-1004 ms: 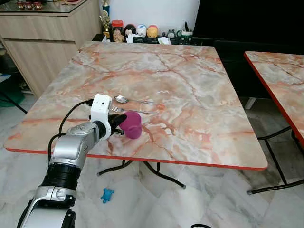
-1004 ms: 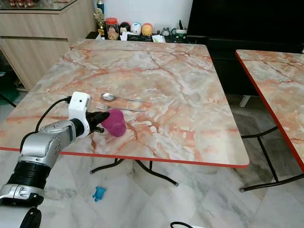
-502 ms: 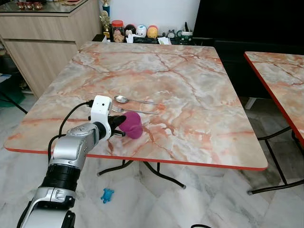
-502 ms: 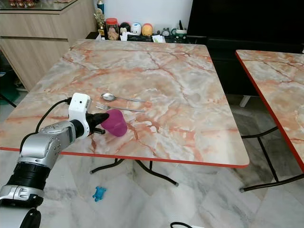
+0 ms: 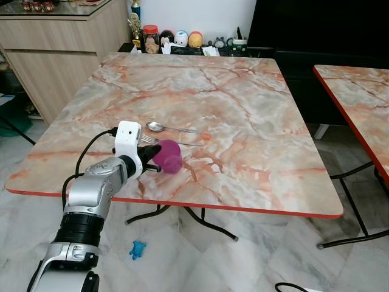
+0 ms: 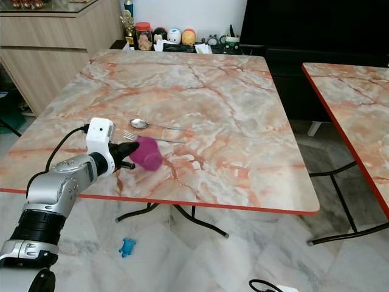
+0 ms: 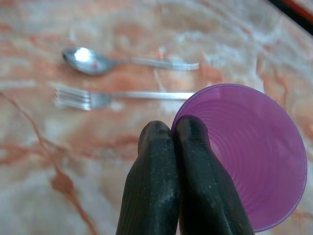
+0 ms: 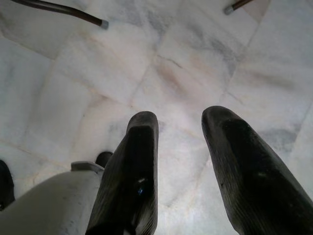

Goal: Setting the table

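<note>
A purple plastic cup (image 5: pixel 168 156) hangs tilted on its side just above the marble table (image 5: pixel 243 109), near the front left edge. My left gripper (image 5: pixel 152 155) is shut on the purple cup's rim, one finger inside and one outside, as the left wrist view shows (image 7: pixel 173 128) with the cup's (image 7: pixel 249 161) mouth facing the camera. Just beyond the cup a spoon (image 5: pixel 155 126) and a fork (image 5: pixel 149 140) lie side by side on the table, handles pointing right. My right gripper (image 8: pixel 181 122) hangs open over the white floor tiles, holding nothing.
A second marble table (image 5: pixel 358 91) stands to the right with a gap between. A wooden cabinet (image 5: pixel 55 42) is at the back left. Jars and figurines (image 5: pixel 176 39) line the shelf behind the table. A blue toy (image 5: pixel 137 249) lies on the floor under the front edge.
My left gripper has lifted the purple cup slightly and brought it a little nearer the fork. The spoon and fork have not moved.
</note>
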{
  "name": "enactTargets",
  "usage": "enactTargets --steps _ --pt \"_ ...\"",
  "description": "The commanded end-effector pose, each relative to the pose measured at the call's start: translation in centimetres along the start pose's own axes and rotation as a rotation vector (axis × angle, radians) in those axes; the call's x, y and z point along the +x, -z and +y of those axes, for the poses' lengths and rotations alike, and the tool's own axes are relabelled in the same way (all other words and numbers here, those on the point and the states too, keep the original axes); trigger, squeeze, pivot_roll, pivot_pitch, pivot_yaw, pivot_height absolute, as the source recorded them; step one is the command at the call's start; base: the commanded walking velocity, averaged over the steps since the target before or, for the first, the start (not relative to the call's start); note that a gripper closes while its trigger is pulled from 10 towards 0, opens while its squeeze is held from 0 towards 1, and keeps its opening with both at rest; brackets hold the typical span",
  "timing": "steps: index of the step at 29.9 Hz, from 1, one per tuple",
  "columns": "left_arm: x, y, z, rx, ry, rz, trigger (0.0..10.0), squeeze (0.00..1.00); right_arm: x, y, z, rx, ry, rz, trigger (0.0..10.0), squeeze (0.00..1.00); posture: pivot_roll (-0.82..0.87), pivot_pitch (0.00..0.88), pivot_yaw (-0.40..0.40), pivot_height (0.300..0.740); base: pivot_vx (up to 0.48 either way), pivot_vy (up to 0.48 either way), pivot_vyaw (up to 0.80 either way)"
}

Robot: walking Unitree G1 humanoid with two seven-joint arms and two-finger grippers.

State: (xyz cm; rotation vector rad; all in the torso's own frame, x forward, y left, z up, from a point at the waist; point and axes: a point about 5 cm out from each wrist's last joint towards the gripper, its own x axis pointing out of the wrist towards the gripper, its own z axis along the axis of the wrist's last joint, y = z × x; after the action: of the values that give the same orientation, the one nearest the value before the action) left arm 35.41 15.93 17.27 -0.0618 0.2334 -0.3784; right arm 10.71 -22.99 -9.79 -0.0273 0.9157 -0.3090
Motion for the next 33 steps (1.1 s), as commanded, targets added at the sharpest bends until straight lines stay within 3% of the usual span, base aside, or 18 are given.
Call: enactTargets --steps 1,4,6,10,13,15,16,18,20,33 --pt "-0.3 -1.0 0.1 -0.013 -0.010 -0.072 10.0 0.00 -0.2 0.6 -0.8 0.005 0.028 0.021 10.0 0.00 0.13 0.000 -0.016 0.740 0.000 0.000 0.00" --pt "-0.7 -2.0 0.8 -0.036 -0.066 -0.160 10.0 0.00 -0.5 1.5 -0.4 0.005 0.017 0.050 10.0 0.00 0.13 0.000 -0.016 0.740 0.000 0.000 0.00" --pt "-0.8 -2.1 0.9 -0.038 -0.076 -0.170 10.0 0.00 -0.6 1.6 -0.3 0.004 0.014 0.054 10.0 0.00 0.14 0.000 -0.015 0.740 0.000 0.000 0.00" --pt "-1.9 -2.7 1.5 -0.050 -0.111 -0.282 10.0 0.00 -0.6 1.5 1.1 0.021 -0.018 0.046 10.0 0.00 0.14 0.004 -0.013 0.740 0.000 0.000 0.00" --pt "-2.9 -2.2 1.4 0.047 -0.157 -0.340 10.0 0.00 -0.4 1.0 2.3 0.029 -0.051 0.031 10.0 0.00 0.13 0.005 -0.013 0.740 0.000 0.000 0.00" --pt "-3.2 -1.9 1.3 0.066 -0.169 -0.355 10.0 0.00 -0.4 0.8 2.7 0.028 -0.065 0.024 10.0 0.00 0.13 0.005 -0.014 0.740 0.000 0.000 0.00" --pt "-4.2 -1.3 1.4 0.110 -0.231 -0.406 10.0 0.00 -0.2 0.2 3.5 0.036 -0.081 0.010 10.0 0.00 0.13 0.006 -0.017 0.740 0.000 0.000 0.00" --pt "-4.3 -1.2 1.4 0.116 -0.241 -0.413 10.0 0.00 -0.2 0.1 3.6 0.037 -0.082 0.009 10.0 0.00 0.13 0.006 -0.017 0.740 0.000 0.000 0.00" --pt "-5.5 -1.1 1.7 0.161 -0.320 -0.474 10.0 0.00 0.0 -0.4 4.0 0.023 -0.104 -0.005 10.0 0.00 0.13 0.009 -0.023 0.740 0.000 0.000 0.00" --pt "-5.9 -1.1 1.7 0.179 -0.356 -0.534 10.0 0.00 0.1 -0.8 3.9 0.011 -0.113 -0.011 10.0 0.00 0.12 0.000 -0.028 0.740 0.000 -0.314 0.00"
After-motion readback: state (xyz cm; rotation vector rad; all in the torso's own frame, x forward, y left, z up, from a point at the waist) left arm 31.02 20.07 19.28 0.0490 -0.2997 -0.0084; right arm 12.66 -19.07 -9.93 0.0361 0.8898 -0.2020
